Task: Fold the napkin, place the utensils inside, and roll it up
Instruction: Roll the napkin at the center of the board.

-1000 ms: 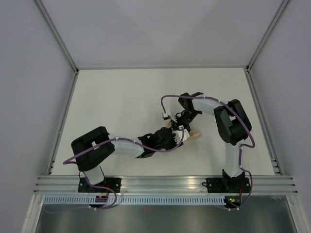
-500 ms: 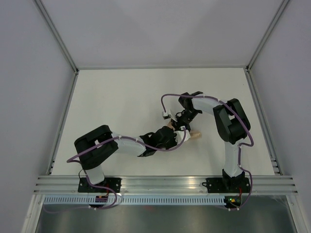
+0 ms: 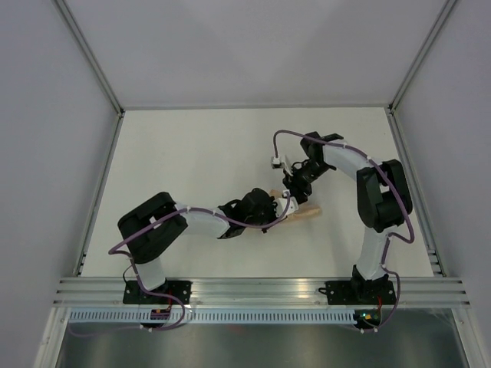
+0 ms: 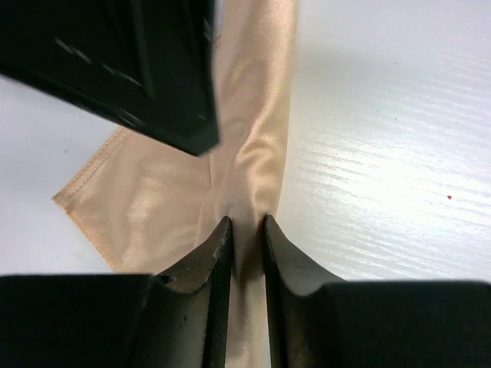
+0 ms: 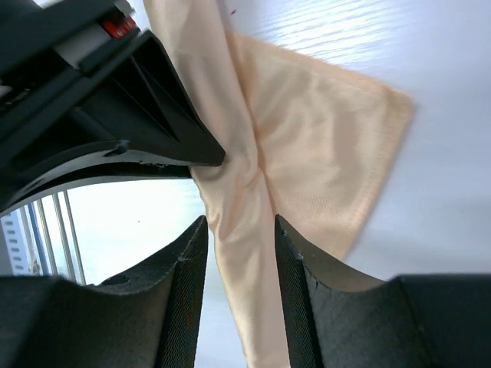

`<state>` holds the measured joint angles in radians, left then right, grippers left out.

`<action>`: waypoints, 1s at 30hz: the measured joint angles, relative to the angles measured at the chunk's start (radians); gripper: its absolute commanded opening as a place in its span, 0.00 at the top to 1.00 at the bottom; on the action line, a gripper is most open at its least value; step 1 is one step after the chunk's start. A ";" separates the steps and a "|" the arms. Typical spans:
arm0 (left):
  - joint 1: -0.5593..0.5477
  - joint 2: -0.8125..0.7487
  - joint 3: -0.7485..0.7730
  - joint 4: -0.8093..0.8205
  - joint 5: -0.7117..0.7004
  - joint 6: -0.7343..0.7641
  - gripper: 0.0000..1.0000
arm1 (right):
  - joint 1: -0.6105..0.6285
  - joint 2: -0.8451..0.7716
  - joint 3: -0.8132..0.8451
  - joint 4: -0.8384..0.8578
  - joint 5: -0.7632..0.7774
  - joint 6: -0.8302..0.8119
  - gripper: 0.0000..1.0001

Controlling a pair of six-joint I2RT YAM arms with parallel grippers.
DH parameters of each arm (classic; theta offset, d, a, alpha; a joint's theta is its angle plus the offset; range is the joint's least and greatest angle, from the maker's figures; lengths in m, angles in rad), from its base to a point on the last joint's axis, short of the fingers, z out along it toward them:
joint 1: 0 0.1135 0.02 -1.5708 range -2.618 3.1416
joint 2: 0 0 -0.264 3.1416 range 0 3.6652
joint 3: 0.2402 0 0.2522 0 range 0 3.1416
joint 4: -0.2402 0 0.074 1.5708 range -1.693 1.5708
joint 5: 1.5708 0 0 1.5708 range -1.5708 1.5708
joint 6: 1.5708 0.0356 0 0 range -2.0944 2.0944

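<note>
step: rolling, looks near done
napkin point(image 3: 303, 214): slim roll, just right of table point(image 3: 192, 153) middle
left gripper point(image 4: 245, 221): mine, pinched on napkin
right gripper point(image 5: 240, 222): jaws parted astride napkin, grip unclear
utensils: unseen
next: keep roll tight

White table point(image 3: 192, 169); alu rail point(image 3: 261, 290) at near edge; grey walls point(image 3: 46, 115).

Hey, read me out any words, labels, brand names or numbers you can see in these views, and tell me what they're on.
No readable text in any view.
The napkin is plain, with no print.
White tags on the cables: too small to read.
Red patch at the top of the right wrist view: too blurred to read.
</note>
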<state>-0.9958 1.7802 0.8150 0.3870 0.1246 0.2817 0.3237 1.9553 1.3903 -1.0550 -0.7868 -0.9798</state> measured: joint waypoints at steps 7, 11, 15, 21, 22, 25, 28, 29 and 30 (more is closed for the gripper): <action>0.069 0.021 0.057 -0.072 0.144 -0.053 0.98 | -0.090 -0.220 -0.110 0.164 -0.024 0.106 0.53; 0.125 0.042 0.097 -0.124 0.249 -0.099 0.98 | -0.144 -0.395 -0.275 0.324 -0.010 0.163 0.52; 0.162 0.067 0.139 -0.176 0.334 -0.130 0.98 | -0.163 -0.614 -0.484 0.487 0.027 0.181 0.48; 0.195 0.112 0.222 -0.282 0.426 -0.151 0.98 | -0.137 -0.849 -0.731 0.659 0.091 0.158 0.46; 0.200 0.119 0.232 -0.296 0.437 -0.154 0.98 | -0.123 -0.859 -0.748 0.669 0.100 0.153 0.46; 0.212 0.142 0.269 -0.341 0.474 -0.163 0.98 | -0.043 -0.893 -0.825 0.744 0.169 0.138 0.46; 0.227 0.164 0.303 -0.381 0.508 -0.171 0.98 | 0.078 -0.906 -0.907 0.838 0.255 0.127 0.45; 0.230 0.172 0.315 -0.395 0.518 -0.174 0.98 | 0.115 -0.906 -0.931 0.867 0.280 0.123 0.45; 0.233 0.182 0.328 -0.410 0.532 -0.178 0.98 | 0.145 -0.906 -0.949 0.889 0.304 0.119 0.45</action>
<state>-0.7628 1.9617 1.1431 -0.0227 0.6563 0.1040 0.4690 1.0496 0.4412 -0.1661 -0.4831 -0.8608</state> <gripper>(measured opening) 0.218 0.547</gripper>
